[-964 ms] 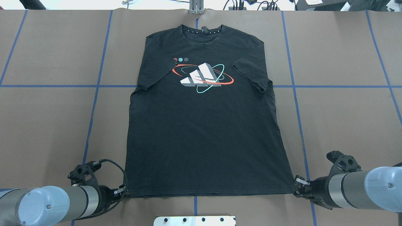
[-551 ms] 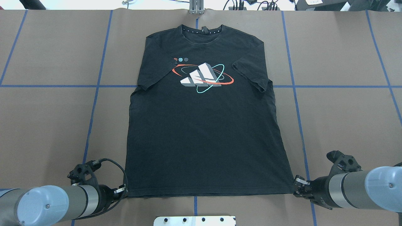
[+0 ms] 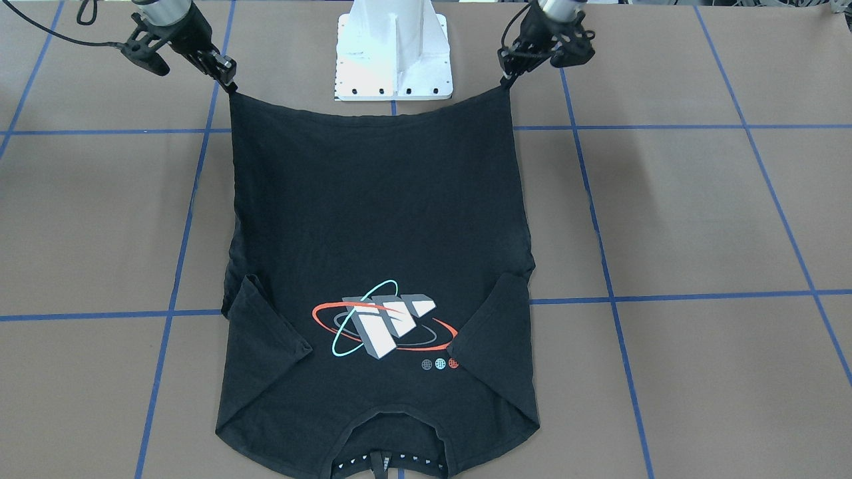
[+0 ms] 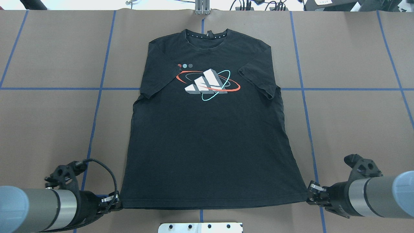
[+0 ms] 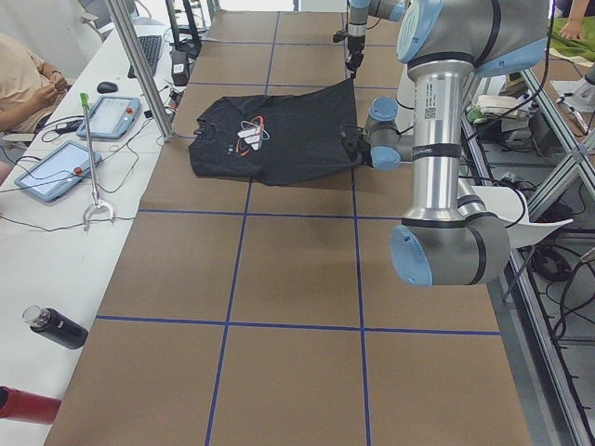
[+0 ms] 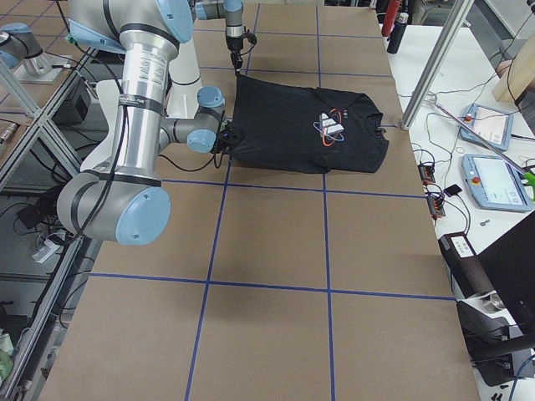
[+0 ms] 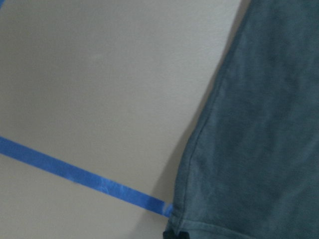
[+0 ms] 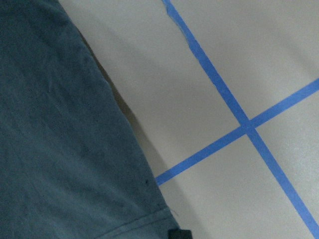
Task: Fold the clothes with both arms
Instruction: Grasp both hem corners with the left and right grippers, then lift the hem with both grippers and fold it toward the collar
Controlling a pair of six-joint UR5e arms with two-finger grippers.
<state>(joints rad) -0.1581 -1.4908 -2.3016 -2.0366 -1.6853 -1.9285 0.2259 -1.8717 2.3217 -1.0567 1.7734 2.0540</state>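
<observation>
Left gripper is clamped tight on the shirt's hem corner on the robot's left. The right gripper is pinched shut on the opposite hem corner. Each wrist camera shows just that: a stitched hem corner running down to a dark fingertip at the frame's bottom edge.

From the front, the hem hangs between the two grips in a shallow sag, both corners drawn up off the table. The side views show that end raised and the cloth sloping down toward the far end.

The rest lies flat, print up, with the collar at the side away from the robot. Both sleeves are tucked in over the chest, flanking the logo.

The left arm and right arm reach in low from either side, with the white base between them and blue tape lines crossing the brown top.
</observation>
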